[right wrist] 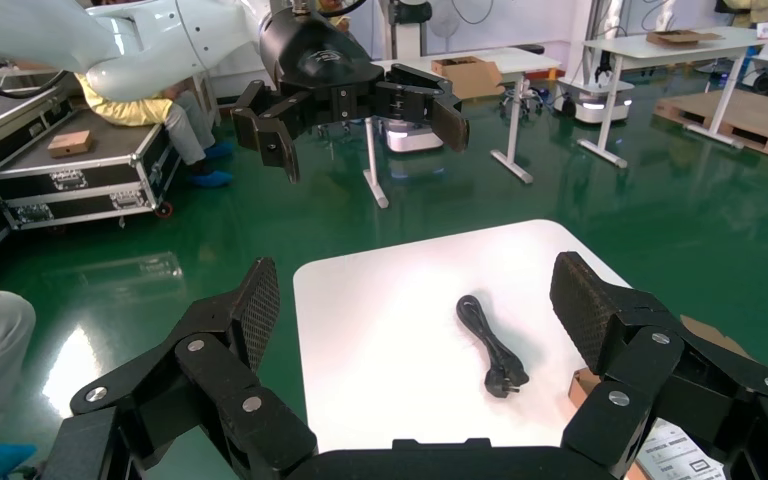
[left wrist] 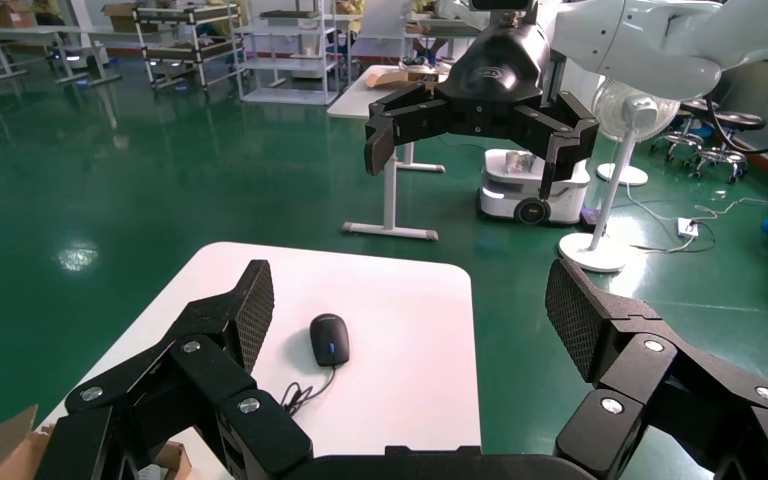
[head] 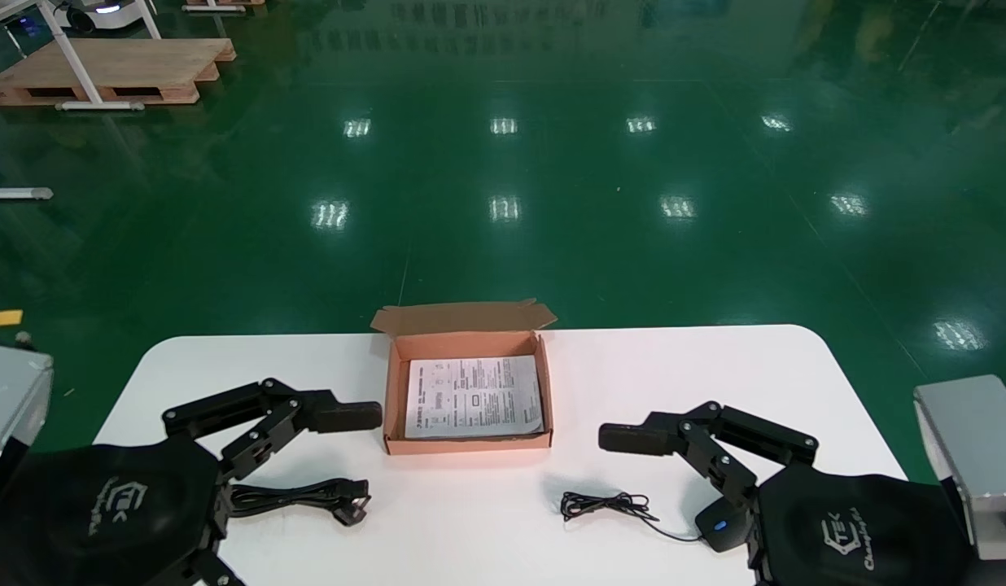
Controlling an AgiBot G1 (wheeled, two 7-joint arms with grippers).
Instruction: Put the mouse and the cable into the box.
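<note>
Brown cardboard box [head: 469,444] sits open on the white tabletop [head: 674,382]. The left wrist view sees the small black mouse [left wrist: 329,338] but not the thick black cable [right wrist: 490,350]; the right wrist view sees the cable, not the mouse. Left gripper [left wrist: 410,315] and right gripper [right wrist: 415,320] jaws are wide open, holding nothing. From the box, the cable lies at 8 o'clock, stretched 9-to-3, plug toward 3. The mouse lies at 4 o'clock.
</note>
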